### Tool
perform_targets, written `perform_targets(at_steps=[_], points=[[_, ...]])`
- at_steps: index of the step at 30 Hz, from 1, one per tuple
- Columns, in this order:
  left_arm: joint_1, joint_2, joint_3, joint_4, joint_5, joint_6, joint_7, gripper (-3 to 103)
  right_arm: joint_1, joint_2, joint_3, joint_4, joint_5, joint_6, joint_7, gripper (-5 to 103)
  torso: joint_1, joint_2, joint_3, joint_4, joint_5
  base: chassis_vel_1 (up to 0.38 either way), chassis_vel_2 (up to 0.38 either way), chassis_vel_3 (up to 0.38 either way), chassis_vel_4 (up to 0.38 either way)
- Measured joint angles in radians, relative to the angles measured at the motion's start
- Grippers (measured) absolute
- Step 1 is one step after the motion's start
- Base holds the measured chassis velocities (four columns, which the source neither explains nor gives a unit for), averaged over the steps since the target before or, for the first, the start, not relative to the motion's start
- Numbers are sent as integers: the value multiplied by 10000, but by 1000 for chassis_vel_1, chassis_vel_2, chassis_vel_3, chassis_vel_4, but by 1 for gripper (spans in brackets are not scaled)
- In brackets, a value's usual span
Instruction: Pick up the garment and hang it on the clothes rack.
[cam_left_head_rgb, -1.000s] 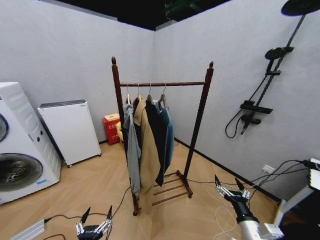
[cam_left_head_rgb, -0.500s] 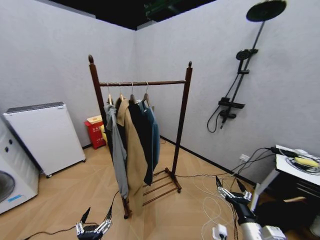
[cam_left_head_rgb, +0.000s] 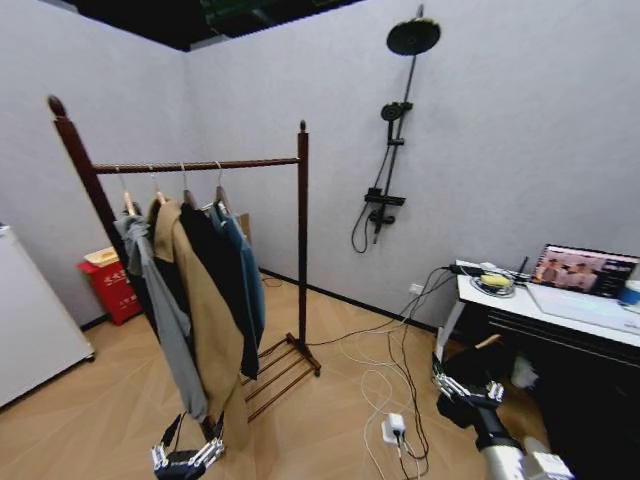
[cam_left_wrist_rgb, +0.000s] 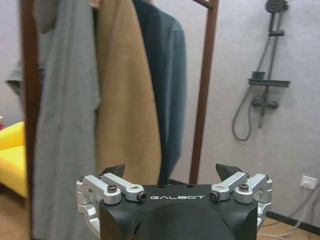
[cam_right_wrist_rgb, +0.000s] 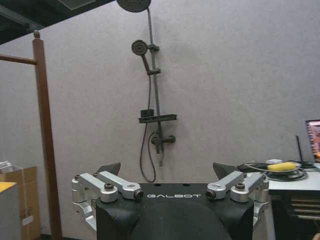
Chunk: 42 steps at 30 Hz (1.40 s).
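The left gripper (cam_left_head_rgb: 187, 432) hangs low at the bottom of the head view, just in front of the hems of the hanging clothes, and its two fingers are spread wide with nothing between them; the left wrist view shows the same open fingers (cam_left_wrist_rgb: 113, 170) pointing toward the clothes. The right gripper (cam_left_head_rgb: 461, 373) is also low, at the right side, above the cables on the floor and near the dark desk (cam_left_head_rgb: 560, 330), and its fingers are spread apart and empty too. The clothes rack (cam_left_head_rgb: 301, 240) stands on the wooden floor at the left part of the head view, with its horizontal bar between the two posts. The garment (cam_left_head_rgb: 248, 275), teal-blue, hangs on this bar by a hanger, as the last piece on the side nearest to the right post. Beside it hang a dark piece, then the long tan coat (cam_left_head_rgb: 205, 320) and the grey jacket (cam_left_head_rgb: 160, 300). On the wall behind, right of the rack, is the black shower pole (cam_left_head_rgb: 398, 130). A laptop (cam_left_head_rgb: 582, 272) with a lit screen stands on the desk.
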Motion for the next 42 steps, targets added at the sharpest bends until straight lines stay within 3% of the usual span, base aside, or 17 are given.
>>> perform_targets(at_steps=[26, 42], points=[[0, 0, 0, 0, 0, 0, 0, 100, 33, -29, -9, -113, 22, 48, -14, 100, -55, -103, -57, -2, 0, -101, -100, -96, -104], [0, 0, 0, 0, 0, 0, 0, 100, 47, 18, -23, -80, -12, 47, -26, 100, 324, 678, 342, -4, 0, 0, 0, 0, 0]])
